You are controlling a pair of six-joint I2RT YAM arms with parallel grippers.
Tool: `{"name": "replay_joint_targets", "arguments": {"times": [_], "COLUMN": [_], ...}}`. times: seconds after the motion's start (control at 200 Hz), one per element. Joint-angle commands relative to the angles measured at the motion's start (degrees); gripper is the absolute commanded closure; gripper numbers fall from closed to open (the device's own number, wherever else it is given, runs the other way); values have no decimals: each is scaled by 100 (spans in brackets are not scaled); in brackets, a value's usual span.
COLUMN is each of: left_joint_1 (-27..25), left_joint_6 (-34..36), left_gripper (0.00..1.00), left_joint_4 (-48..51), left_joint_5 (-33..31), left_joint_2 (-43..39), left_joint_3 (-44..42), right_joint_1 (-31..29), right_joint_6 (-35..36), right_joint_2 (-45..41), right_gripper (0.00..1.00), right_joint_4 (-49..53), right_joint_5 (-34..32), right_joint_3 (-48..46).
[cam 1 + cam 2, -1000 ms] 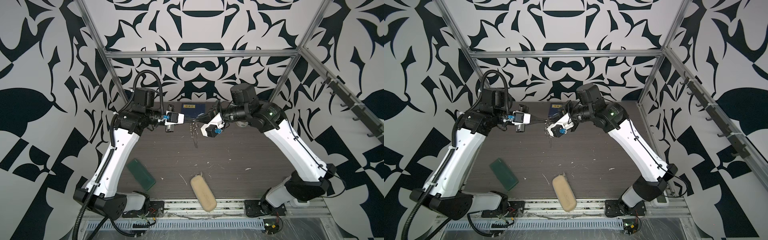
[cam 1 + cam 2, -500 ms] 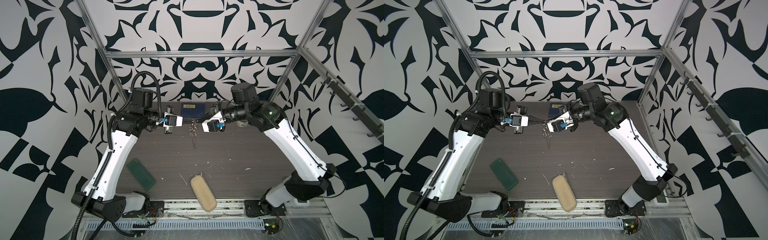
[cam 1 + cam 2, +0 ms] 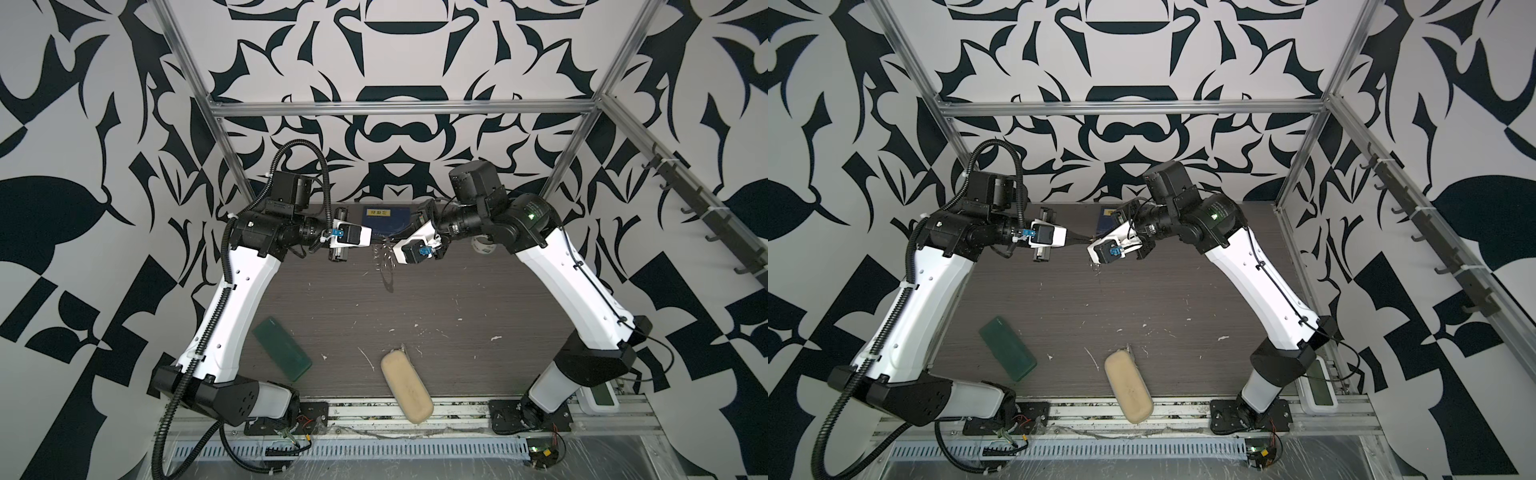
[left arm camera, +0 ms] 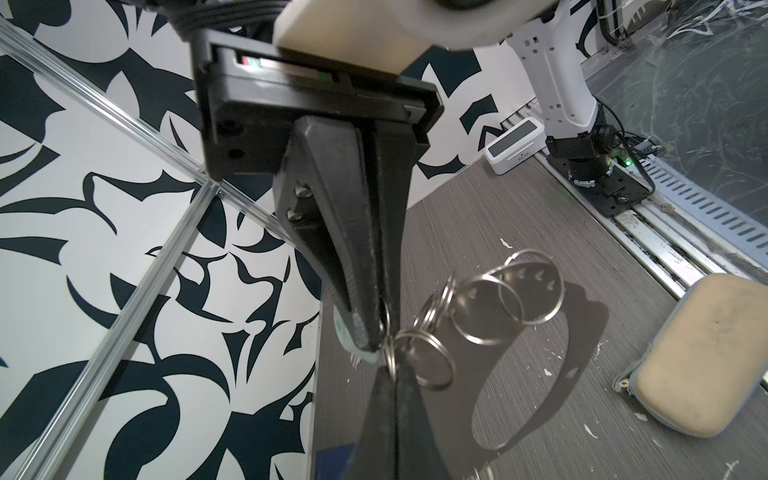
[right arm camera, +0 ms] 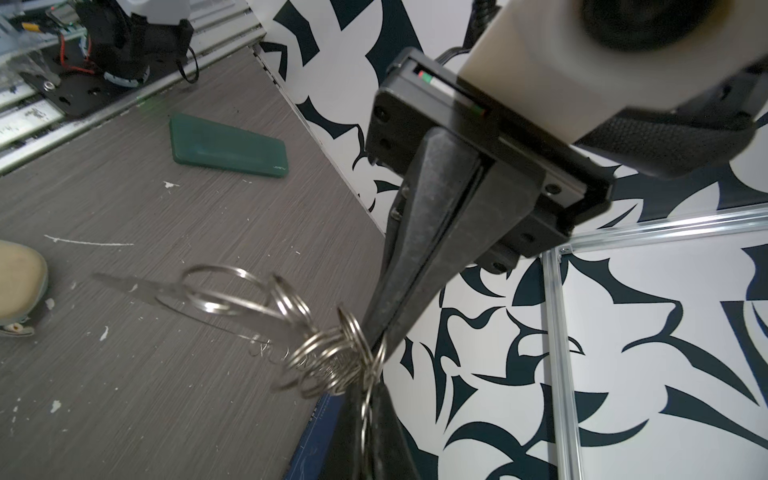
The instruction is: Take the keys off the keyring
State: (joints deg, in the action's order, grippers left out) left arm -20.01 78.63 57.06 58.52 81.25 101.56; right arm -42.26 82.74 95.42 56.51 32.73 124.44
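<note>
The keyring (image 3: 384,250) is a chain of silvery wire rings hanging in mid-air over the back of the table, with a thin loop (image 3: 389,284) dangling below it. My left gripper (image 4: 388,370) is shut on one end ring. My right gripper (image 5: 365,395) is shut on a ring right beside it. In both top views the two meet tip to tip, left gripper (image 3: 379,239) and right gripper (image 3: 392,241). The ring cluster (image 5: 328,357) hangs beside both tips. A pale rounded piece (image 4: 348,338), perhaps a key's head cover, peeks from behind the right fingertips; no key blade shows.
A dark green flat case (image 3: 282,353) lies front left and a tan pouch (image 3: 407,384) lies at the front edge. A dark blue box (image 3: 384,218) sits at the back wall, with a tape roll (image 3: 484,247) under the right arm. White flecks dot the table (image 3: 457,299).
The right gripper has rolled at the wrist and edged slightly left. The left gripper has shifted only a little. Both stay shut on the rings at the same spot.
</note>
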Motion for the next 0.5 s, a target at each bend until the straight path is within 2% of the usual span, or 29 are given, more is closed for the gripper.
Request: {"name": "replay_joint_targets", "arguments": {"times": [0.0, 0.16, 0.28, 0.36, 0.43, 0.495], "left_joint_1": [-321, -409, -422, -446, -560, -608], "left_joint_6": [426, 572, 496, 455, 490, 463], "left_gripper": [100, 100, 100, 100, 100, 100], "left_joint_4": [725, 59, -172, -300, -363, -466], "left_joint_5": [45, -179, 1, 231, 172, 181], "left_joint_2": [140, -97, -129, -88, -40, -17], "left_joint_3": [75, -382, -466, -436, -400, -417], "right_joint_1": [-151, -151, -151, -151, -151, -151], "right_joint_6": [66, -461, -162, -116, -12, 297], "right_joint_2": [-67, -89, -104, -128, -97, -68], "right_gripper": [100, 100, 100, 100, 100, 100], "right_joint_4": [-1322, -1336, -1322, -1418, -1481, -1450], "right_joint_5": [217, 659, 146, 54, -99, -500], "right_joint_3": [438, 578, 381, 265, 310, 389]}}
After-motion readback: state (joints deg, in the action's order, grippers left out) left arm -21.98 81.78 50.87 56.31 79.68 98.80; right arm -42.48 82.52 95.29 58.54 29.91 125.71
